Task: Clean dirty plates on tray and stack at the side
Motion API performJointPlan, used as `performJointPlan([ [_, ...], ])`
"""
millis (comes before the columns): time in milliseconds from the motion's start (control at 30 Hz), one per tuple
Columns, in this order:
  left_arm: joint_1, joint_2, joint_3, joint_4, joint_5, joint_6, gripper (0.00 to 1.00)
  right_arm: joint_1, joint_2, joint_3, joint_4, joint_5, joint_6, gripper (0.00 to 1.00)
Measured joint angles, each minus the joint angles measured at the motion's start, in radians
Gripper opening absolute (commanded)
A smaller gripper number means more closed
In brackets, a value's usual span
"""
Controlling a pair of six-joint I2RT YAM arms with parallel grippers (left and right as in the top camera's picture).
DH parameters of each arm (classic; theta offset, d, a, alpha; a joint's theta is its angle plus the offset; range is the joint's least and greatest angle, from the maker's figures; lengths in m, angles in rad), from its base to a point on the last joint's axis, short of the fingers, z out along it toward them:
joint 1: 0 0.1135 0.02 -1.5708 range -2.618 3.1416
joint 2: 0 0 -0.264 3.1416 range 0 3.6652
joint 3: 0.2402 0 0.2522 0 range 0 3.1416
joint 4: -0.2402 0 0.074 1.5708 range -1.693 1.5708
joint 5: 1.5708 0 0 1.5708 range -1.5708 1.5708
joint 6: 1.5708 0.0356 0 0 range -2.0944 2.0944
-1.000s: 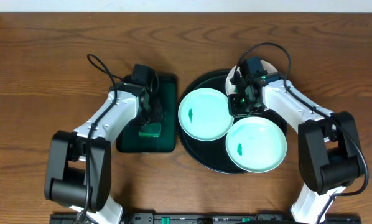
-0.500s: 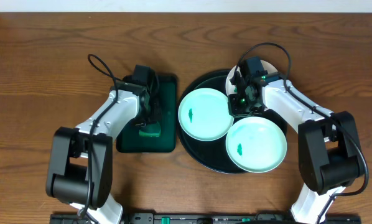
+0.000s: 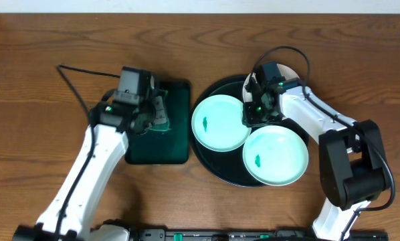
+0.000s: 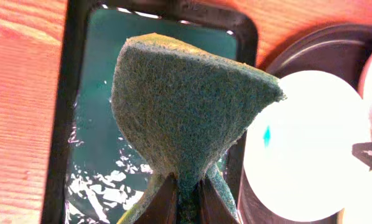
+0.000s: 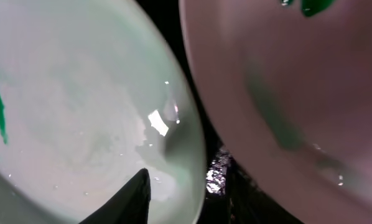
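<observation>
While the round black tray (image 3: 217, 167) sits right of centre on the worktop (image 3: 39, 53), it carries all three plates (image 3: 230, 114).

- Flat on the tray's left half is the left plate (image 3: 220, 130), with a small green smudge (image 3: 205, 123) left of its middle.
- Flat at the near right is the front-right plate (image 3: 280, 150), its rim just beside the left plate's. It has a second smudge (image 3: 257, 161) on its left side.
- Only an edge of the rear plate (image 3: 291, 71) shows behind the right arm (image 3: 314, 117).

Low between the left plate and the rear plate, at the left plate's right rim, is the right pincer (image 3: 257, 110). The right wrist view shows one dark fingertip (image 5: 136, 196) over the inside of that rim. The other is hard to pick out against the black tray, but the jaws stand partly open, so the rim is not gripped.

Just left of the round tray lies a rectangular dark green tray (image 3: 178, 144), its floor wet and glinting. Above it the left pincer (image 4: 186, 198) is clamped tight on the pinched-in middle of a green sponge (image 4: 186, 99), which fans out wide beyond the fingers.
</observation>
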Motion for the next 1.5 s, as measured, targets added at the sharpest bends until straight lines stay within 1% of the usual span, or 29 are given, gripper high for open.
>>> performJointPlan([
  [133,0.0,-0.025,0.0,-0.023,0.0,0.014,0.07,0.006,0.0,0.0,0.005,0.005,-0.004,0.04],
  [167,0.0,-0.024,0.0,-0.027,0.0,0.014,0.07,0.007,0.0,0.0,0.005,0.012,-0.003,0.01],
  [933,0.0,-0.022,0.0,-0.037,0.0,0.014,0.07,0.007,0.0,-0.002,0.006,0.023,0.004,0.01],
  [1500,0.0,-0.022,0.0,-0.037,-0.016,0.014,0.07,0.007,0.0,-0.002,0.017,0.022,0.037,0.01],
])
